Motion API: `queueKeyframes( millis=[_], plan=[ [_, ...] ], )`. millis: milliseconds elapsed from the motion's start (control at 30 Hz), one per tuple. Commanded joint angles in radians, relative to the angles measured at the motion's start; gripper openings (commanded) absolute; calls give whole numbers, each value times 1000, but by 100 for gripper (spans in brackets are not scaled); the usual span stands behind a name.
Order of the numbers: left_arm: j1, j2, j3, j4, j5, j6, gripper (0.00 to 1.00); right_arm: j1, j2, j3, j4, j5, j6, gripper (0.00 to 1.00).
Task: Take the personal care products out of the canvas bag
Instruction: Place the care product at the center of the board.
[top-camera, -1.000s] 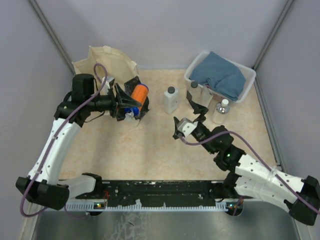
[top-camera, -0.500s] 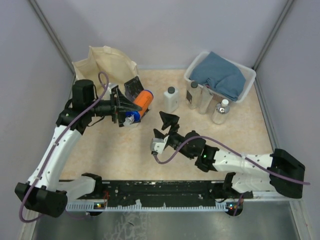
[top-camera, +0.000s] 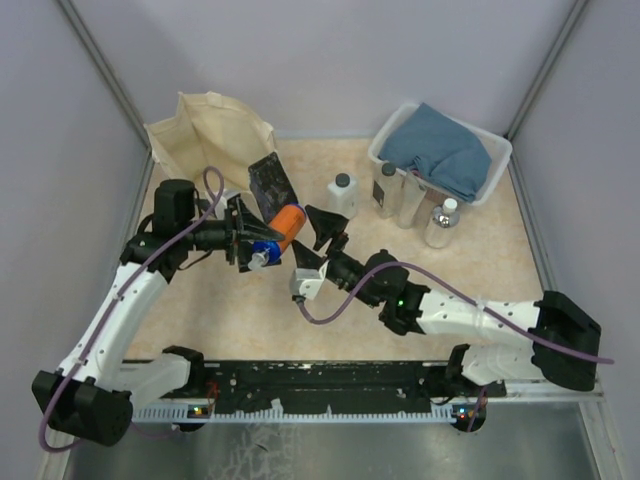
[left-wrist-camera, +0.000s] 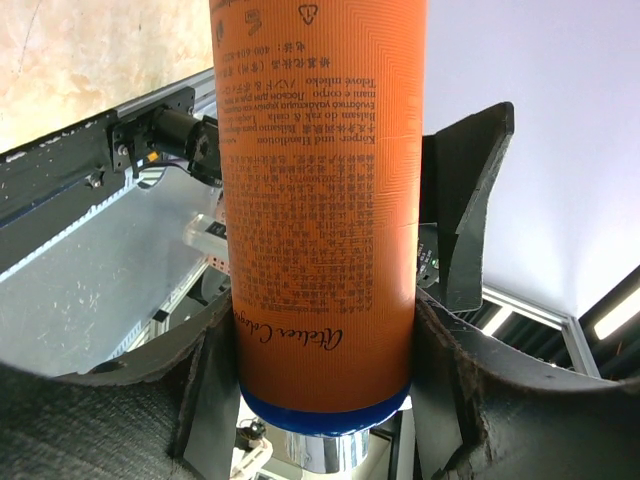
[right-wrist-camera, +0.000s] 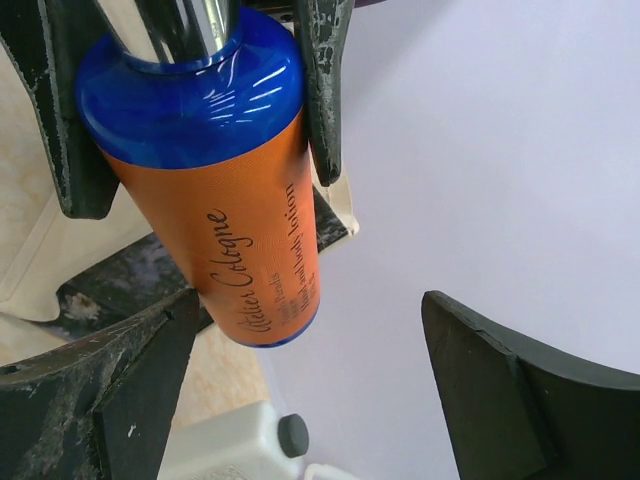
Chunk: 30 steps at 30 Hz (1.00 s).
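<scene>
The canvas bag (top-camera: 213, 132) stands at the back left, its dark printed panel facing the table's middle. My left gripper (top-camera: 262, 240) is shut on a blue-and-orange bottle (top-camera: 279, 228) (left-wrist-camera: 320, 200), held in the air in front of the bag with its silver cap toward me. My right gripper (top-camera: 314, 244) (right-wrist-camera: 312, 320) is open just right of that bottle. In the right wrist view the bottle's (right-wrist-camera: 235, 210) base reaches between my open fingers, close to the left one. A white bottle with a grey cap (top-camera: 342, 198) (right-wrist-camera: 240, 445) stands on the table.
A white basket (top-camera: 495, 165) with a blue cloth (top-camera: 440, 150) sits at the back right. Two pale bottles (top-camera: 388, 190) stand against its front, and a clear bottle (top-camera: 444, 222) stands just ahead of it. Purple walls close in the sides.
My right arm has swung left across the table, its open gripper now beside the bottle. My left gripper has carried the bottle only slightly toward me, still in front of the bag.
</scene>
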Motion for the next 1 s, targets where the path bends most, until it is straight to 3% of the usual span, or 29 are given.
queueKeyframes(
  millis=[0, 400, 433, 533, 733, 833, 900, 967],
  plan=[
    [-11, -26, 5, 105, 40, 2, 0, 6, 24, 54, 79, -24, -12, 90],
    [-14, -72, -22, 141, 53, -47, 0, 7, 171, 174, 113, -114, 12, 82],
    [-14, -75, -26, 141, 50, -52, 0, 6, 180, 188, 105, -126, 20, 72],
    [-15, -90, -48, 163, 50, -77, 0, 6, 208, 190, 173, -117, 35, 0],
    [-15, -92, -34, 174, 57, -68, 0, -3, 224, 206, 244, 24, 116, 0],
    [-14, -84, -22, 213, 62, -66, 16, -21, 203, 212, 217, 60, 194, 0],
    [-15, -80, -10, 237, 70, -65, 20, -34, 191, 212, 198, 83, 239, 0],
    [-14, -80, -2, 258, 77, -64, 30, -52, 173, 211, 172, 98, 292, 0]
  ],
)
